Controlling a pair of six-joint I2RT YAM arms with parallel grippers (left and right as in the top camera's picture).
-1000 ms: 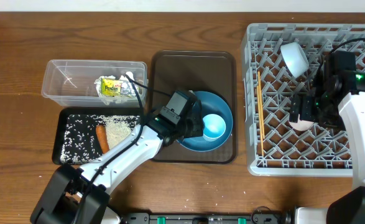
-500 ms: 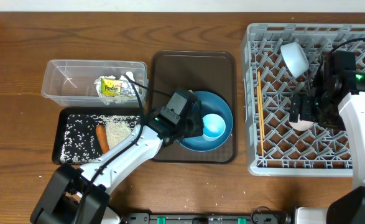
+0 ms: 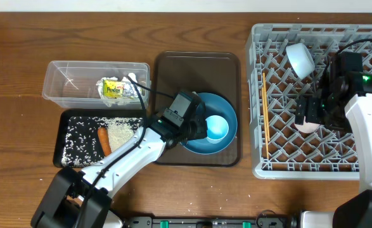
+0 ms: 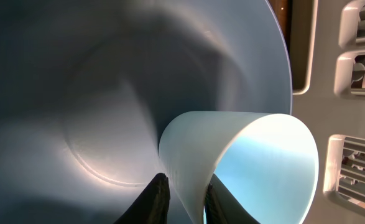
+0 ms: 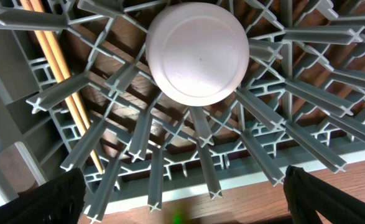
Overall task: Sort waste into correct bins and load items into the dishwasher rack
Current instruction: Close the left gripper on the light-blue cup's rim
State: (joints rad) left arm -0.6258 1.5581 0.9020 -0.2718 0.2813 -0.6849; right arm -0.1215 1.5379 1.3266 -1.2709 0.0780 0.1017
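My left gripper is shut on the light-blue cup, one finger inside its rim and one outside. The cup stands upright on the round blue plate, and from above my left gripper is at the cup's left side. My right gripper stands open above the dishwasher rack, over an upside-down pink cup set on the pegs. From above, my right gripper hides most of that cup. A white bowl and the wooden chopsticks are in the rack too.
The plate rests on a brown tray. The clear tub holds the yellow-green wrapper and a white tissue. The black tray holds rice and the carrot. A few grains lie on the table's front edge.
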